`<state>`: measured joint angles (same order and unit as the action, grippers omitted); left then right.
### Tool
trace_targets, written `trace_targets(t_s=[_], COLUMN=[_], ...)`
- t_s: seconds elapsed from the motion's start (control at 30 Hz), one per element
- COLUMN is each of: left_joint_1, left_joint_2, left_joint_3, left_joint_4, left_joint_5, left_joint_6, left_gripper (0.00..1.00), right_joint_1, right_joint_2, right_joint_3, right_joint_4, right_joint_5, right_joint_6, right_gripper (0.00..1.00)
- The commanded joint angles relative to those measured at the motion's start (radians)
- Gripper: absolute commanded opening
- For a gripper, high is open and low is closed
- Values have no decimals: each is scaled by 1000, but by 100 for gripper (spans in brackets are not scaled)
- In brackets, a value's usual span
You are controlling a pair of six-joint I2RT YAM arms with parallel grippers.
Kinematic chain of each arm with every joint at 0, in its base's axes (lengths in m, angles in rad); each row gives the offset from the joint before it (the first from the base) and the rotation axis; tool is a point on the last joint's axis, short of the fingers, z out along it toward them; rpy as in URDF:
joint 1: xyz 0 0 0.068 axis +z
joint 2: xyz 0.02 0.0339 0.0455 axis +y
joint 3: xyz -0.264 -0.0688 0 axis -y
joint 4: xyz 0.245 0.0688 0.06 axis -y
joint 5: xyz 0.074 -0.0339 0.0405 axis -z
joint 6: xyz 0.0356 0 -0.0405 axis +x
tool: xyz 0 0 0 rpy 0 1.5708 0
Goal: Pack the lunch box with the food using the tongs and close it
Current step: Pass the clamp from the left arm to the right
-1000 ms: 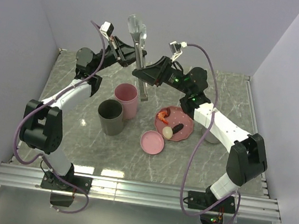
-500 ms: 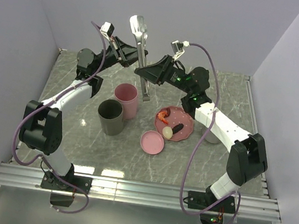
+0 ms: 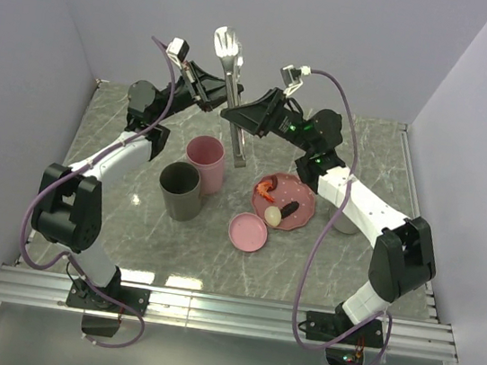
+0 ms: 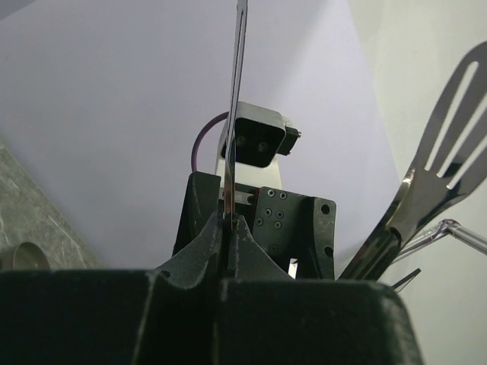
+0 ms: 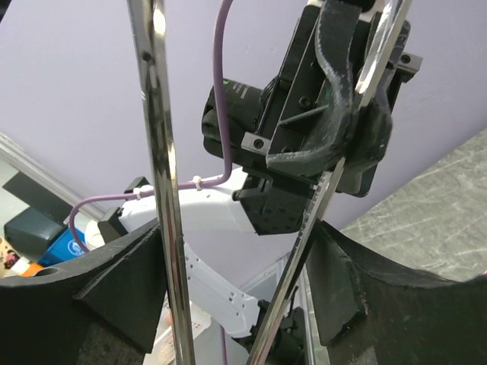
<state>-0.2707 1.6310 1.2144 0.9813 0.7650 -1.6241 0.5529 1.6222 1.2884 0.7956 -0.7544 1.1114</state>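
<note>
The grey metal tongs [image 3: 232, 81] hang upright in the air above the table's back, slotted heads up. My left gripper [image 3: 212, 95] is shut on one thin arm of the tongs [image 4: 237, 91], while the other arm's slotted head [image 4: 449, 152] splays right. My right gripper [image 3: 237, 120] straddles both arms lower down, its fingers [image 5: 137, 266] pressed against their outer sides. A shrimp [image 3: 266, 186], a cream egg-shaped lump [image 3: 272, 215] and a brown sausage stick [image 3: 289, 210] lie on the pink plate [image 3: 306, 200]. The lunch box shows as a pink round tub [image 3: 204, 161] with a pink lid [image 3: 247, 231] lying apart.
A dark grey round tub [image 3: 180, 190] stands touching the pink tub at its front left. A grey object [image 3: 344, 222] is mostly hidden behind my right forearm. Pale walls close in the marble table on three sides.
The tongs have shifted slightly right and their heads have tipped. Both grippers kept hold, and my left wrist stayed at the same height.
</note>
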Motion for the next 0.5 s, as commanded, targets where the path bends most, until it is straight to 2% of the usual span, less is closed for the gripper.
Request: trace_targets(t_s=[0.0, 0.2, 0.47], left_joint_1=[-12, -15, -22], left_joint_2=[-48, -56, -88], left_joint_3=[-4, -21, -38], left_joint_4=[54, 17, -134], left_joint_5=[22, 4, -93], left_joint_6=[20, 24, 104], left_gripper=[0, 0, 1], right_joint_1=[-13, -16, -15], right_joint_2=[2, 5, 13], right_joint_3=[12, -11, -41], right_joint_4=[60, 88, 114], right_joint_5=[43, 67, 101], right_joint_6=[11, 50, 77], right_gripper=[72, 72, 70])
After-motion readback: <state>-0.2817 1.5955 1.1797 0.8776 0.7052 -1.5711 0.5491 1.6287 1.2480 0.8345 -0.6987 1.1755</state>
